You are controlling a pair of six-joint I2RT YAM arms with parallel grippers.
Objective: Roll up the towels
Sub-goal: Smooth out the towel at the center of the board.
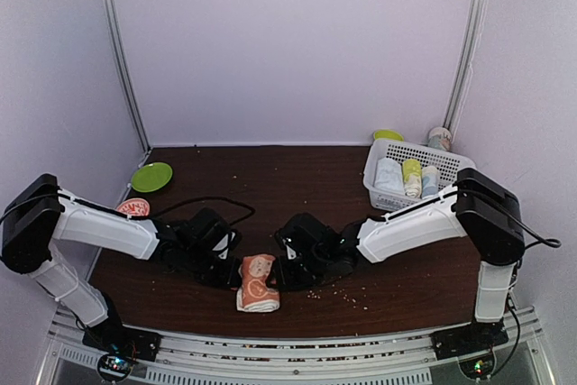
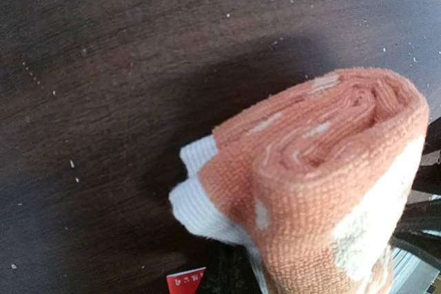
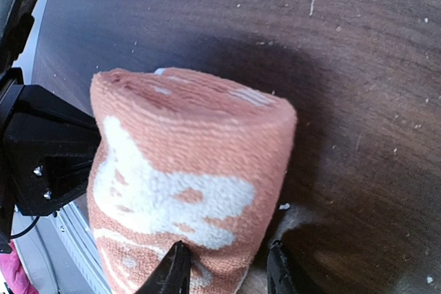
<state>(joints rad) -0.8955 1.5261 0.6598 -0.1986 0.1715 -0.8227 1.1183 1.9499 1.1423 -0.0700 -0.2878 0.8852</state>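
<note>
The orange towel (image 1: 257,283) with cream patterns lies rolled up near the table's front edge, between my two grippers. In the right wrist view, the towel (image 3: 193,163) has its near end between the fingertips of my right gripper (image 3: 226,273), which stand apart. In the left wrist view, the roll's end (image 2: 331,170) fills the lower right and leaves my left fingertips showing at the bottom edge; a white edge (image 2: 196,201) sticks out beside it. My left gripper (image 1: 227,268) touches the roll's left side and my right gripper (image 1: 287,270) its right side. A pale blue roll (image 1: 431,179) stands in the basket.
A white basket (image 1: 446,161) at the back right holds a white roll (image 1: 389,175) and a yellow-green roll (image 1: 412,178). A green plate (image 1: 151,176) and a small orange-red dish (image 1: 133,207) sit at the left. Crumbs dot the table (image 1: 343,293).
</note>
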